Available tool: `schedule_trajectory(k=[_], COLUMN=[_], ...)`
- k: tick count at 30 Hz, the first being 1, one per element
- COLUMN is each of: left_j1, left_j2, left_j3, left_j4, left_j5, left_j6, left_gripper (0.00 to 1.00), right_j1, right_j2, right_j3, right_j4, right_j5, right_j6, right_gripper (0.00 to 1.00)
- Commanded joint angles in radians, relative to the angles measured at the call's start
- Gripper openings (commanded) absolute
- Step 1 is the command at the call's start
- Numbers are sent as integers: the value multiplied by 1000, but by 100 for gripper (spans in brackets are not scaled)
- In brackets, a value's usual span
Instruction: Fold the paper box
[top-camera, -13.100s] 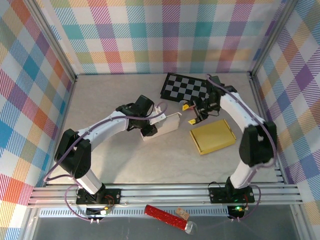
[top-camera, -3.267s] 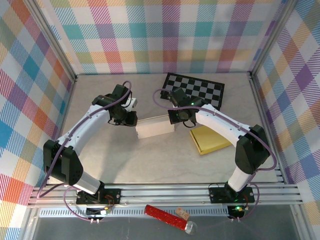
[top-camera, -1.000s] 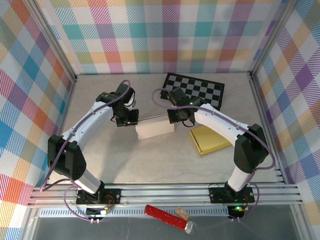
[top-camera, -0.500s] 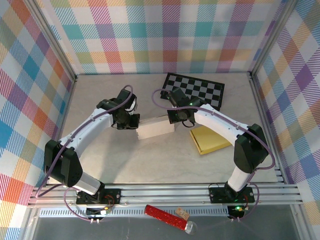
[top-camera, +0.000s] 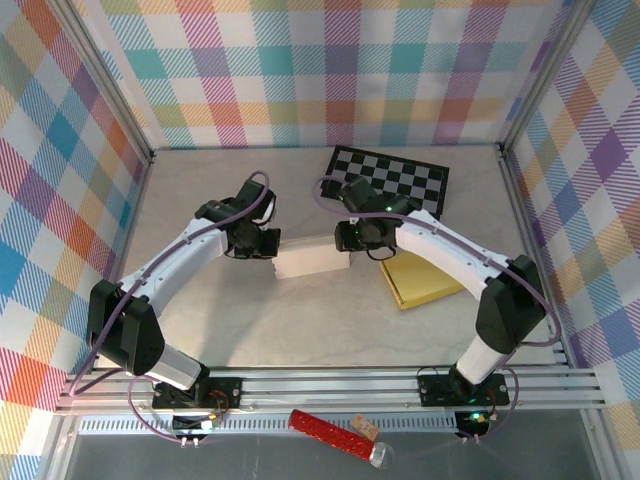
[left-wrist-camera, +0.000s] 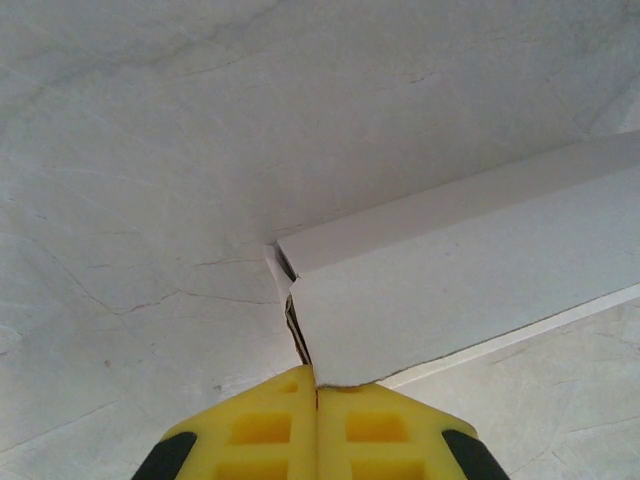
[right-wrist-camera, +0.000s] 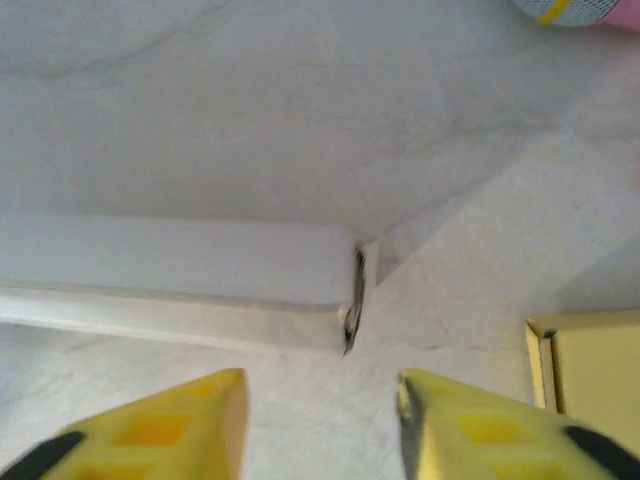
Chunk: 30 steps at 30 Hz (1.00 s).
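We are flanking the white paper box (top-camera: 312, 257), lying left-right at frame centre: left jaws, shut and empty, are touching its left end; right jaws are standing parted, empty, beside its right end.

Paper box (top-camera: 312, 257) matt white; table (top-camera: 300, 320) (stone-look) smooth.

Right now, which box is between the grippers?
The white box, with the left gripper at one end and the right gripper at the other. The yellow box lies apart.
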<state>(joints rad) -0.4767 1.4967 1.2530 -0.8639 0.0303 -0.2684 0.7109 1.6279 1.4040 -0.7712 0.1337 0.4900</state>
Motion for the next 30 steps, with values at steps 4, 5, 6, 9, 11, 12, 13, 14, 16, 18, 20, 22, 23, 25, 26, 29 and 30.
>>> schedule_trajectory(k=[4,5,6,9,11,12,13,14,16,18,20,22,23,25,26,29,30], left_j1=[-19,-19,-19,-20,-22,-22,-23,-23,-25,-25,-27,-26,-26,-28,-28,-28,-29], left_j2=[16,16,16,16,16,16,16,16,16,16,17,17,17,16,16,15,14], left_j3=[-21,-23,-23,-21,-22,-21,-21,-20,-20,-17,-14,-12,-12,-10,-10,-12,-12], left_j4=[-60,-60,-60,-60,-60,-59,-60,-60,-61,-61,-63,-63,-63,-63,-63,-64,-64], left_j5=[-10,-10,-10,-12,-14,-13,-15,-13,-13,-13,-13,-13,-13,-12,-12,-13,-13], left_j6=[6,6,5,3,1,1,0,0,0,-1,-1,-3,-3,-5,-5,-6,-6], left_gripper=[0,0,0,0,0,0,0,0,0,0,0,0,0,0,0,0,0], right_j1=[-40,-50,-63,-115,-140,-152,-158,-162,-166,-166,-166,-166,-168,-172,-172,-173,-172], right_j2=[-85,-94,-105,-141,-167,-177,-181,-180,-172,-150,-130,-117,-114,-104,-97,-78,-73], right_j3=[-13,-21,-36,-111,-166,-191,-207,-218,-236,-249,-259,-279,-293,-304,-304,-306,-308], right_j4=[-16,-1,25,115,195,242,277,304,347,386,405,432,457,484,488,498,502], right_j5=[-161,-177,-200,-280,-312,-327,-335,-339,-350,-382,-400,-394,-386,-381,-382,-392,-393], right_j6=[344,408,480,704,834,894,937,981,1049,1099,1123,1136,1140,1141,1141,1134,1132], right_gripper=[55,58,60,62,65,66,66,67,68,68,67,67,66,65,63,58,55])
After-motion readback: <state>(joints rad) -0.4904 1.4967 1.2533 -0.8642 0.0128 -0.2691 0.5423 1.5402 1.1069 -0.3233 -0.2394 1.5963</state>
